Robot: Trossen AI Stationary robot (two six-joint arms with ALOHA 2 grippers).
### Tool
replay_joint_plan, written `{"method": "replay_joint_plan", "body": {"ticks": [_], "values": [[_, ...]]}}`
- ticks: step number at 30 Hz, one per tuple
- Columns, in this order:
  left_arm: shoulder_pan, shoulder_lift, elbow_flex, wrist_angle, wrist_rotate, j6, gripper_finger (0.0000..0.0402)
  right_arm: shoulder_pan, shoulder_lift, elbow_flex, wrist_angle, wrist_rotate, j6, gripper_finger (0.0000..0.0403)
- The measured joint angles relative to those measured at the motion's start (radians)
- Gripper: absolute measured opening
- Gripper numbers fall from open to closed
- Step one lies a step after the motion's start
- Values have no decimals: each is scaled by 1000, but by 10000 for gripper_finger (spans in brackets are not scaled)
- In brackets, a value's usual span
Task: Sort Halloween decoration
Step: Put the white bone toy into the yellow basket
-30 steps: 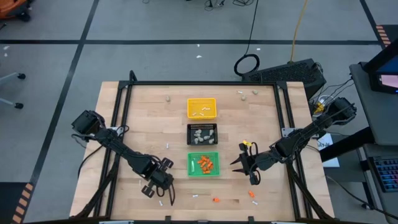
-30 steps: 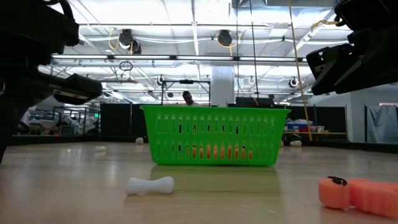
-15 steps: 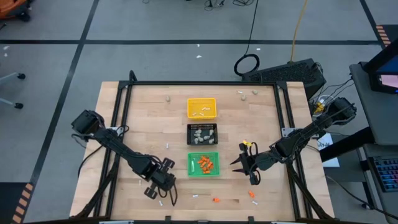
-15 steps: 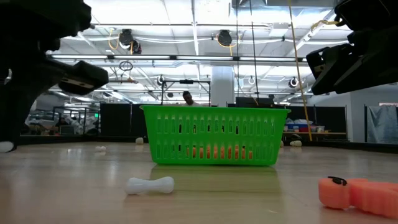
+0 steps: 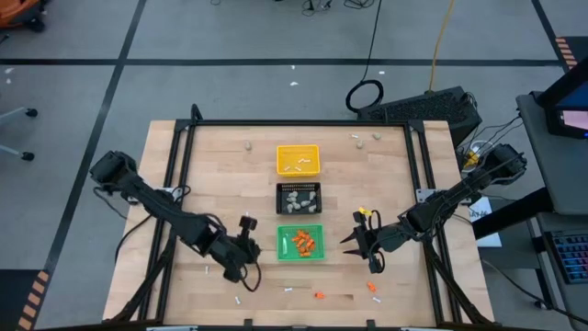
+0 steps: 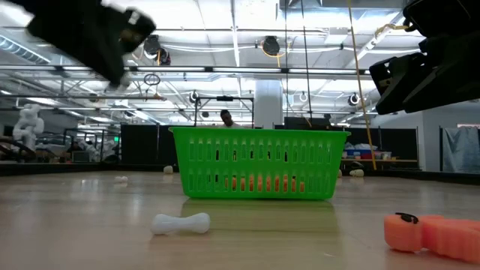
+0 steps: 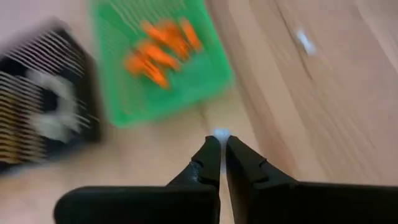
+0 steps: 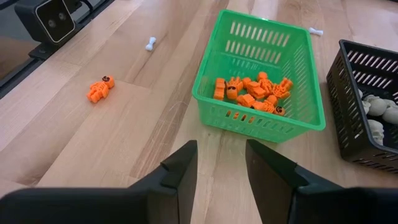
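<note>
- Left gripper [image 5: 241, 256] is over the counter [image 5: 202, 184], just left of the green tray [image 5: 300, 242]; fingers [image 7: 210, 158] clenched, a small white bit [image 7: 220, 133] right at the tips. Too blurred to say if it is held or lies on the counter below.
- Right gripper [image 5: 354, 241] is just right of the green tray, above the counter; fingers [image 8: 180, 168] parted, nothing between them.
- Orange bits [image 8: 250, 91] lie piled in the green tray, ahead of the right fingers and apart from them.
- One orange bit [image 8: 99, 88] lies loose on the counter, well apart from the right fingers, off to one side of the tray.
- One more orange bit lies on the counter near its front edge, below the green tray in the high view.
- White stick [image 6: 181, 223] lies flat on the counter in front of the green tray in the low view; no fingers touch it.
- Beige lumps [image 5: 299, 199] fill the black tray [image 5: 279, 210], the middle one; white sticks [image 5: 298, 166] sit in the yellow tray [image 5: 283, 151], the farthest.
- Stray lumps [image 5: 246, 144] lie near the counter's far edge, far from both grippers.
</note>
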Motion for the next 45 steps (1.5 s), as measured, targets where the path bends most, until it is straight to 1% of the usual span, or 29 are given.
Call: {"method": "replay_joint_plan", "body": {"ticks": [3, 7, 10, 13, 18, 20, 23, 26, 28, 32, 36, 39, 41, 45], "values": [[12, -50, 0, 62, -48, 58, 8, 0, 0, 0, 1, 0, 0, 121], [36, -89, 0, 153, -60, 153, 8, 0, 0, 0, 15, 1, 0, 121], [63, -98, -8, 238, -60, 218, 8, 0, 5, 0, 69, 21, 0, 121], [88, -97, -9, 307, -52, 264, 8, -1, 28, 0, 165, 54, -14, 121], [131, -97, -9, 437, 7, 321, 8, -1, 91, 0, 310, 57, -70, 121], [146, -97, -9, 500, 22, 325, 8, -3, 116, 0, 367, 60, -98, 121], [175, -95, -9, 594, 45, 300, 8, -5, 140, 0, 435, 91, -154, 121], [206, -87, -9, 677, 92, 264, 8, -5, 146, 0, 481, 133, -251, 121], [226, -72, -9, 745, 133, 239, 8, -4, 145, 5, 512, 171, -354, 121], [249, -15, -9, 880, 190, 215, 8, 6, 143, 49, 562, 249, -658, 132], [261, 60, -9, 1001, 192, 214, 8, 7, 143, 117, 563, 370, -867, 161], [272, 104, -10, 1074, 181, 163, 8, 6, 143, 150, 563, 446, -976, 188], [282, 125, -10, 1100, 178, 105, 8, 7, 143, 161, 562, 473, -1036, 206], [298, 170, -10, 1158, 161, -12, 8, 6, 143, 169, 562, 472, -1148, 235]]}}
